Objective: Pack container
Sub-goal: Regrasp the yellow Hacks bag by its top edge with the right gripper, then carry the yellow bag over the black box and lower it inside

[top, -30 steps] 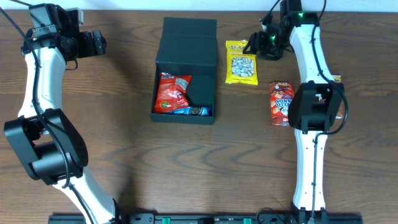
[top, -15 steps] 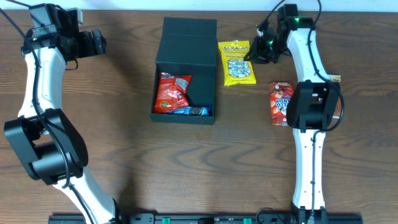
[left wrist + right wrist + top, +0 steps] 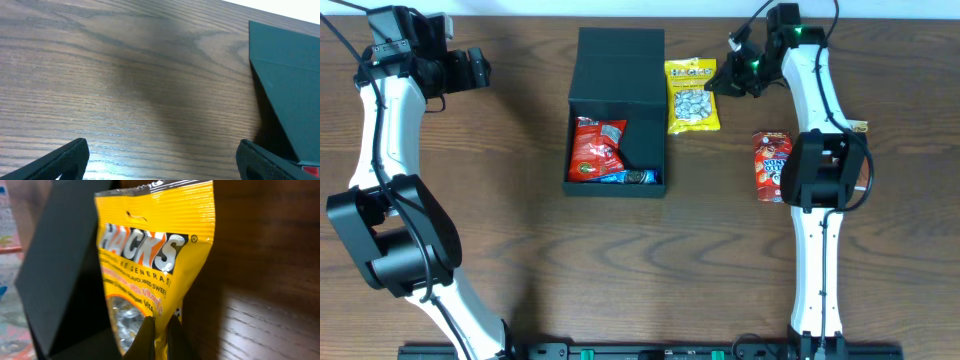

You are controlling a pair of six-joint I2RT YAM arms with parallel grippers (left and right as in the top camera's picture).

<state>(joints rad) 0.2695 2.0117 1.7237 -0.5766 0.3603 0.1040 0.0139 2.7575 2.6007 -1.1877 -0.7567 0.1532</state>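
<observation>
The container [image 3: 620, 65], a black box with its flap lid laid open towards the table's back, sits at the centre. Inside it lie a red snack packet [image 3: 597, 148] and a blue packet [image 3: 632, 178]. My right gripper [image 3: 722, 82] is shut on the edge of a yellow snack packet [image 3: 692, 95], which lies right beside the container's right wall. In the right wrist view the gripper [image 3: 161, 335] pinches the yellow packet [image 3: 150, 265] next to the dark container [image 3: 60, 280]. My left gripper [image 3: 480, 68] stands open at the far left, over bare wood [image 3: 162, 160], with the container's lid [image 3: 290, 90] to its right.
A red snack packet [image 3: 772, 165] lies on the table at the right, beside the right arm's elbow. A small tan item [image 3: 861, 127] shows just past that arm. The arms' bases stand along the front edge.
My right gripper has shut on the yellow packet and pulled it left and slightly back, up against the container. The container has shifted a little left. The left arm has not moved.
</observation>
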